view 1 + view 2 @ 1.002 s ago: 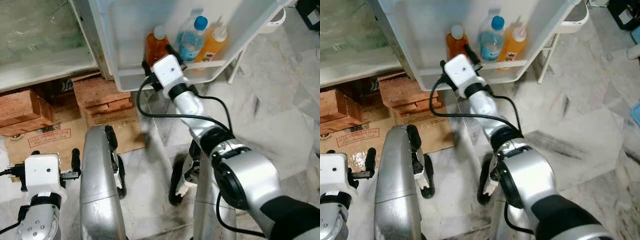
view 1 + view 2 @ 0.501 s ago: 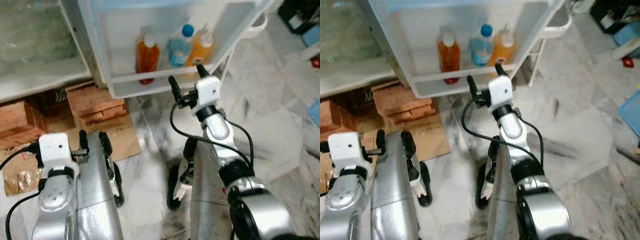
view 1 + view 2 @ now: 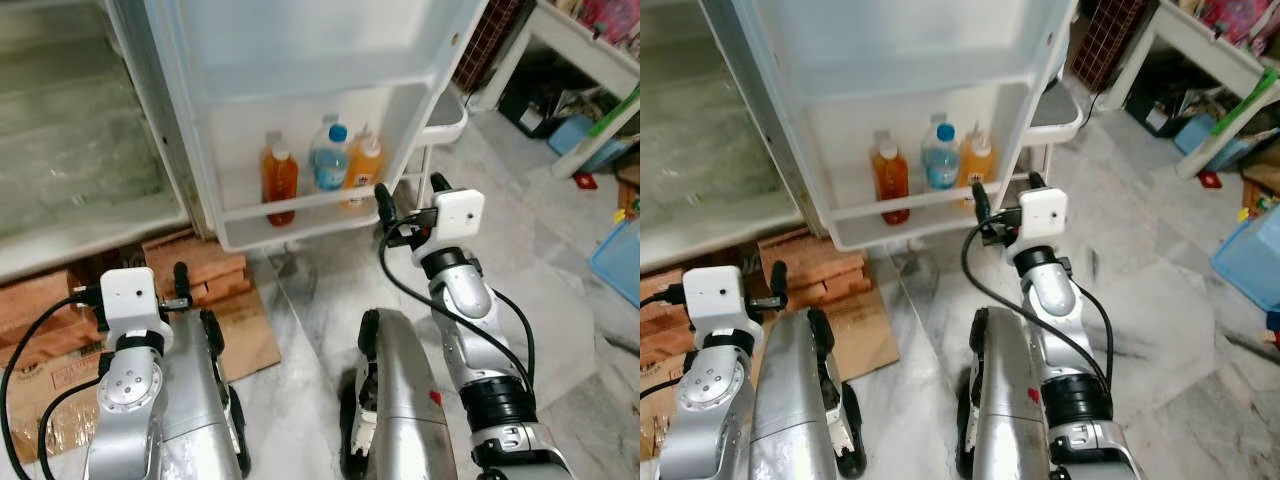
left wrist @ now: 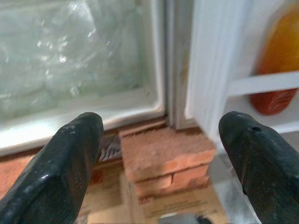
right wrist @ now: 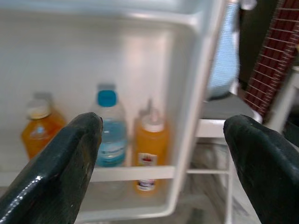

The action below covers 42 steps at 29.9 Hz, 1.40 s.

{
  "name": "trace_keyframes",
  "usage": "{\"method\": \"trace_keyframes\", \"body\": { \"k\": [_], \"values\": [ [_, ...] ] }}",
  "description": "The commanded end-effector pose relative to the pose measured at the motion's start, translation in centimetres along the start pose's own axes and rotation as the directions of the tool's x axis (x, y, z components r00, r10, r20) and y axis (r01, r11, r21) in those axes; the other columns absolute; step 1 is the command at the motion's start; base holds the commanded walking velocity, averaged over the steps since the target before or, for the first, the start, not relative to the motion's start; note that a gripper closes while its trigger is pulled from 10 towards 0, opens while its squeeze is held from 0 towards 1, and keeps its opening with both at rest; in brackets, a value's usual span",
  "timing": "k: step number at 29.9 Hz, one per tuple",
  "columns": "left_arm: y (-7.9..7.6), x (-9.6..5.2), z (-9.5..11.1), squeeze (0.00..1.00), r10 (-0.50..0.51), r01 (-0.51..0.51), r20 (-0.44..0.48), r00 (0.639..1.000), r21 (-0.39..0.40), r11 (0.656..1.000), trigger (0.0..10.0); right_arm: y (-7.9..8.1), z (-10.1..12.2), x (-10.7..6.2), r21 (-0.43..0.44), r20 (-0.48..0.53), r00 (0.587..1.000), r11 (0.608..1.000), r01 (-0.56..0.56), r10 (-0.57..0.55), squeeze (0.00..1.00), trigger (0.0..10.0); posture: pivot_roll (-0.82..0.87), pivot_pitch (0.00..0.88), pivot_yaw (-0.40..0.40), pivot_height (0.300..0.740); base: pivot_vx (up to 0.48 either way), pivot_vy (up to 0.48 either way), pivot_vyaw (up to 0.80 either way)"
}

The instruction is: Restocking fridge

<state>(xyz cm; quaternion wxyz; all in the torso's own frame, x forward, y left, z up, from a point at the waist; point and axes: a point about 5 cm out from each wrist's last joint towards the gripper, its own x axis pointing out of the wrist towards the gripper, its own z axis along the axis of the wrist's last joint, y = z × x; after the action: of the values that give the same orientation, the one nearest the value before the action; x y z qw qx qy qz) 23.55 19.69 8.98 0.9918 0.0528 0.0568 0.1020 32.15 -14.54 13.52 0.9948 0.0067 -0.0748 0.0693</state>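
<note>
fridge door shelf: 3 bottles upright in a row, orange bottle, blue-capped water bottle, squeeze bottle | right claw open, empty, just outside shelf | left claw open, empty, low by bricks under fridge

Open left claw faces bricks beneath the fridge.

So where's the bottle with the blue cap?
The blue-capped bottle stands in the fridge door shelf, in the middle of three bottles, between the dark orange bottle on its left and the lighter orange squeeze bottle on its right.
</note>
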Motion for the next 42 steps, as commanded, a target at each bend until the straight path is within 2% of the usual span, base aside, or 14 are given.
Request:
{"method": "trace_keyframes", "body": {
  "k": [1, 4, 8, 10, 11, 12, 16, 18, 21, 34, 42],
  "values": [
    [-0.4, 0.2, 0.0, 0.00, -0.015, 0.015, 0.005, 1.000, -0.008, 1.000, 10.0, -0.4, -0.1, 0.0, -0.006, -0.053, 0.998, 0.999, 0.039, -0.039, 0.00, 10.0, 0.01, 0.025, -0.064, 0.486, 0.000, 0.000, 0.00],
    [-0.5, 0.6, 0.2, 0.00, 0.000, 0.001, 0.026, 1.000, -0.033, 0.999, 10.0, -0.2, 0.4, 0.3, -0.023, -0.058, 0.996, 0.997, 0.067, -0.069, 0.00, 10.0, 0.01, 0.025, -0.058, 0.486, 0.000, 0.000, 0.00],
    [-0.6, 1.2, 0.3, 0.00, -0.015, 0.016, 0.033, 0.999, -0.017, 1.000, 10.0, 0.2, 1.3, 0.5, -0.086, -0.031, 0.999, 0.996, 0.033, -0.036, 0.00, 10.0, 0.00, 0.029, -0.051, 0.486, 0.000, 0.000, 0.00],
    [-0.6, 1.3, 0.3, 0.00, -0.018, 0.018, 0.036, 0.999, -0.015, 1.000, 10.0, 0.1, 1.9, 0.4, -0.064, 0.018, 0.998, 0.996, 0.059, -0.058, 0.00, 10.0, 0.00, 0.029, -0.049, 0.486, 0.000, 0.000, 0.00],
    [-0.6, 1.4, 0.4, 0.00, -0.019, 0.019, 0.039, 0.999, -0.015, 1.000, 10.0, 0.2, 1.8, 0.5, -0.046, -0.010, 0.999, 0.998, 0.038, -0.038, 0.00, 10.0, 0.00, 0.031, -0.048, 0.486, 0.000, 0.000, 0.00],
    [-0.6, 1.4, 0.4, 0.00, -0.020, 0.021, 0.041, 0.999, -0.016, 1.000, 10.0, 0.4, 2.1, 0.5, 0.013, -0.011, 1.000, 1.000, -0.002, 0.002, 0.00, 10.0, 0.00, 0.033, -0.044, 0.486, 0.000, 0.000, 0.00],
    [-0.5, 1.5, 0.4, 0.00, -0.023, 0.024, 0.045, 0.999, -0.017, 1.000, 10.0, 0.5, 2.6, 0.5, 0.050, 0.000, 1.000, 0.999, -0.016, 0.016, 0.00, 10.0, 0.00, 0.035, -0.043, 0.486, 0.000, 0.000, -0.27],
    [-0.5, 1.6, 0.4, 0.00, -0.029, 0.029, 0.048, 0.998, -0.015, 0.999, 10.0, 0.5, 2.9, 0.6, 0.028, 0.019, 1.000, 0.999, -0.022, 0.021, 0.00, 10.0, 0.00, 0.036, -0.041, 0.499, 0.000, 0.000, -0.21],
    [-0.5, 1.7, 0.4, 0.00, -0.033, 0.034, 0.052, 0.998, -0.014, 0.999, 10.0, 0.4, 2.8, 0.7, 0.055, 0.006, 1.000, 0.998, -0.012, 0.012, 0.00, 10.0, 0.00, 0.037, -0.040, 0.518, 0.000, 0.000, 0.00],
    [-0.7, 1.9, 0.4, 0.00, -0.044, 0.045, 0.060, 0.997, -0.011, 0.999, 10.0, 0.2, 3.2, 0.8, 0.079, 0.002, 1.000, 0.997, -0.016, 0.016, 0.00, 10.0, 0.00, 0.039, -0.039, 0.598, 0.000, 0.000, 0.00],
    [-0.7, 1.8, 0.3, 0.00, -0.047, 0.047, 0.056, 0.997, -0.005, 0.999, 10.0, -0.9, 3.1, 0.3, 0.064, -0.012, 0.999, 0.997, 0.037, -0.037, 0.00, 10.0, 0.00, 0.039, -0.039, 0.640, 0.000, 0.000, 0.00]
  ]
}}
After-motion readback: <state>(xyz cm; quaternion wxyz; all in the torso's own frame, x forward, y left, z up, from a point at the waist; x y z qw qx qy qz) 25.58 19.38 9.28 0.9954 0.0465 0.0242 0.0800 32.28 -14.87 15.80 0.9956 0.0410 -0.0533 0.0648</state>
